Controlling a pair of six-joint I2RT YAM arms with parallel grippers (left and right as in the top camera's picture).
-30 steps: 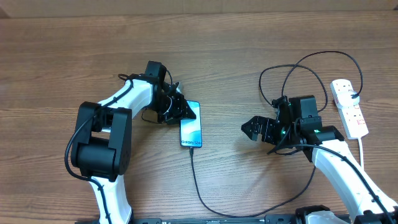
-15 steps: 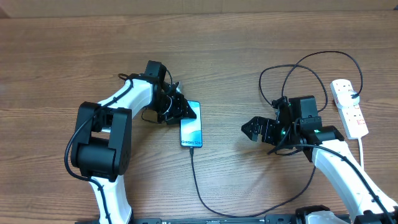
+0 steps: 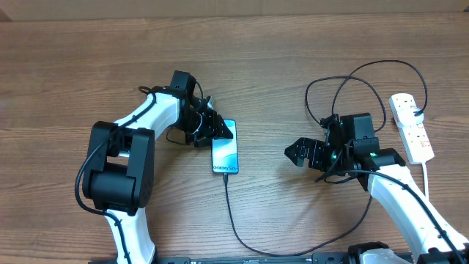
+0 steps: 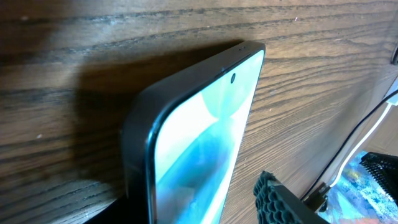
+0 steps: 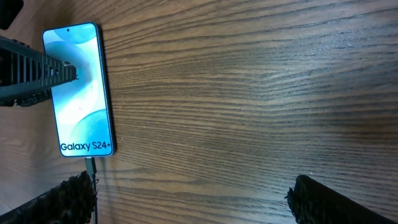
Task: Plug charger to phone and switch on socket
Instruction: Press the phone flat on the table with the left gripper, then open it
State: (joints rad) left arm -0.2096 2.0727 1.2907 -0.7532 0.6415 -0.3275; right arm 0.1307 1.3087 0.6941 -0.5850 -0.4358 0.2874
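**Phone Plugged In, Left Fingers Loose Around It**

The slim phone with a light blue screen and a dark edge point(image 3: 226, 154) lies flat on the brown wooden table point(image 3: 73, 59), near the middle. Its screen faces up and reads "Galaxy S24+". The long thin black cable point(image 3: 233, 224) has its small tip in the bottom end of the phone. From there the cable runs toward the near edge, bends right, and loops up to the long white power strip with red switches point(image 3: 412, 130) at the far right. The cable's other end sits in the power strip. I cannot tell which way the switches are set.

The left gripper point(image 3: 214, 130) is low at the top end of the phone, on its left side. Its jaws are partly apart. The left wrist view shows one black ridged finger point(image 4: 281, 202). A thin strip of wood lies between it and the phone's edge, so it is not squeezing the phone.

The right gripper point(image 5: 199, 205) is over bare wood, between the phone and the power strip. Its jaws are spread wide and hold nothing.
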